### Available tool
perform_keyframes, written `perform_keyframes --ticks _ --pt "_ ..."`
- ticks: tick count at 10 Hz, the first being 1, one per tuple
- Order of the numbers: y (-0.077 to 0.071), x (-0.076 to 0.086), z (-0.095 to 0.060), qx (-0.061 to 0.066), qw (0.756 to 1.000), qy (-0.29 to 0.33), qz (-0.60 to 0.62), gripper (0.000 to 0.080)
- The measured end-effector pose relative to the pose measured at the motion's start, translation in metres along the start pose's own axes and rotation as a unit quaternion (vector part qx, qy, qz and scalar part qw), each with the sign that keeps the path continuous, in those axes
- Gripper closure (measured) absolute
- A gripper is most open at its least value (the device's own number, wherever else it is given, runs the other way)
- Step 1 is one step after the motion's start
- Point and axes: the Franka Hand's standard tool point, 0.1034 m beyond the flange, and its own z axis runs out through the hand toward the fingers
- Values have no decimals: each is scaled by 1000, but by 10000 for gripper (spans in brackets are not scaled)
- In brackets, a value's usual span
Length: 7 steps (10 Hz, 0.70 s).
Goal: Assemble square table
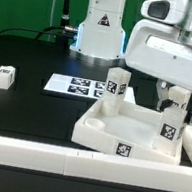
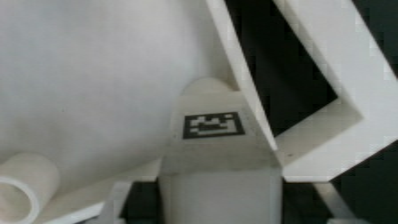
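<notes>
The two-finger tool [image 1: 173, 107] pinches a small white tagged block leg [image 1: 170, 128], upright in the near corner, toward the exterior view's right, of the large white plastic square slab [image 1: 129, 130] lying recess-up on the black surface [image 1: 33, 99].

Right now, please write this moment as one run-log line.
end effector: shut on held leg | held leg: upright at tabletop corner | second leg: upright at another corner | third leg: upright at corner behind held leg
</notes>
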Motion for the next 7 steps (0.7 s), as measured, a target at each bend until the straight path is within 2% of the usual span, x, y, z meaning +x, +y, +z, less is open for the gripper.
perform_keyframes --ticks 1,2,3,4,5,6,7 --pt "-1 1 -3 4 1000 0 -11 386" --pt "3 3 -22 16 999 1 -30 249" --pt "15 2 -41 24 999 -3 -42 178" --pt "31 10 -60 28 997 -10 -75 178" --pt "53 28 -84 33 996 -9 -87 156" --pt "74 45 -89 33 995 -2 -98 156" --pt "89 58 -81 26 995 0 -98 151"
